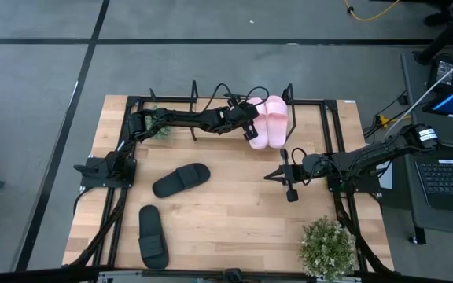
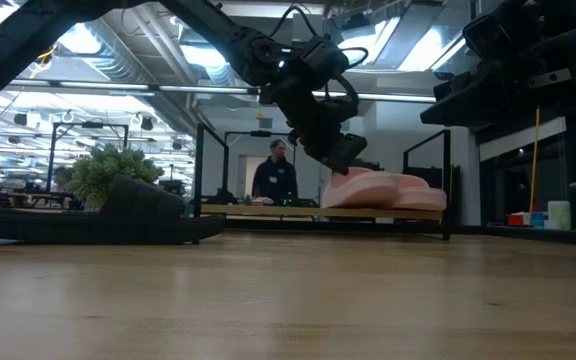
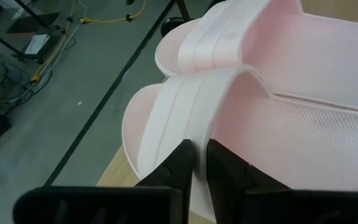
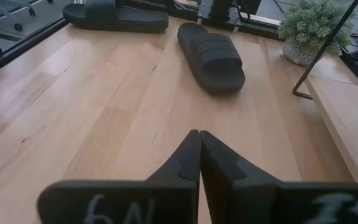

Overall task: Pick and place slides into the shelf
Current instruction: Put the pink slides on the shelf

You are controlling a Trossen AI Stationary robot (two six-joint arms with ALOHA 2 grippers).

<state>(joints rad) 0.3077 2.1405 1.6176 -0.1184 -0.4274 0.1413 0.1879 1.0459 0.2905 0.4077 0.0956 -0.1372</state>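
Pale pink strap pinched between my left end effector (image 3: 196,163) tips: that's the nearer pink slide (image 1: 256,124), lying on the shelf (image 1: 309,118) board, touching its pink twin (image 1: 278,118). My right end effector (image 1: 267,178) hangs over mid-table (image 1: 226,212), tips pressed together, gripping nothing. Beyond it lie the two black slides, one mid-table (image 1: 181,180), one (image 1: 152,236) near the front edge.

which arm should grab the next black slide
Probably the right. The right gripper hangs shut and empty over bare table, facing the nearer black slide. The left gripper is shut on a pink slide at the shelf.
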